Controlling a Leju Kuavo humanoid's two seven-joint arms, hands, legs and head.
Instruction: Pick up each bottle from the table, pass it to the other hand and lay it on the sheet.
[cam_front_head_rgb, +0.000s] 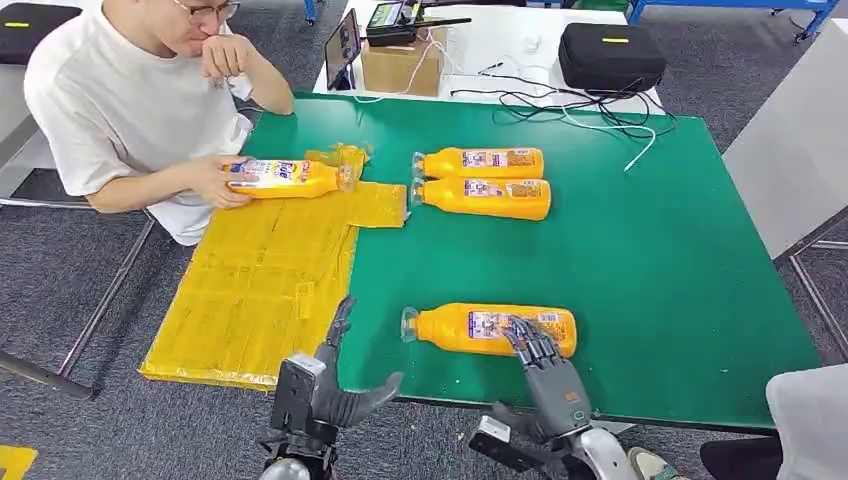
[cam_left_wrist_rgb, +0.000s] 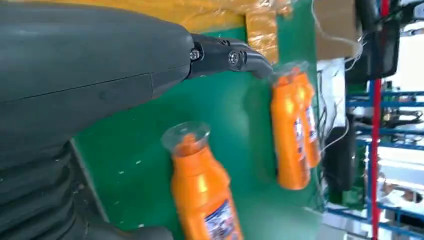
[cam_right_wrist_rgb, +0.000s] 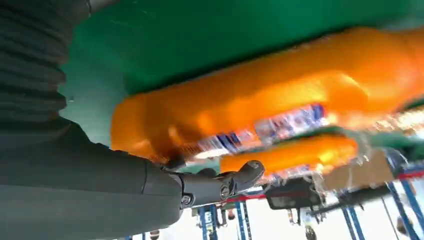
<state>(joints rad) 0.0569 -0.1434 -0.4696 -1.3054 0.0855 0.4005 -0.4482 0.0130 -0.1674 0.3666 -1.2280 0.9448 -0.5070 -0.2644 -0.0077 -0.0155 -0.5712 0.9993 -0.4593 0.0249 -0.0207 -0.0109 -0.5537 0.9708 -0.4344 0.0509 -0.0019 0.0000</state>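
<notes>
your right hand (cam_front_head_rgb: 545, 370) hovers open over the nearest bottle (cam_front_head_rgb: 490, 329), left hand (cam_front_head_rgb: 335, 390) spread empty, three still off the sheet (cam_front_head_rgb: 265, 290).

Grey carpet floor (cam_front_head_rgb: 760, 70), green table (cam_front_head_rgb: 650, 260), white desk (cam_front_head_rgb: 500, 40) behind — black case (cam_front_head_rgb: 610, 55), cardboard box (cam_front_head_rgb: 402, 68), blue shelving (cam_left_wrist_rgb: 385, 165).

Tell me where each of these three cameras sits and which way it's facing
Head view: high on the robot, looking forward and down at the green table; both arms enter from below.
Left wrist view: behind the left robot hand, facing across the table toward the near bottle; thumb and ribbed cover show.
Right wrist view: behind the right robot hand, close against the near bottle; thumb shows.
Shared: all three see that near bottle.
</notes>
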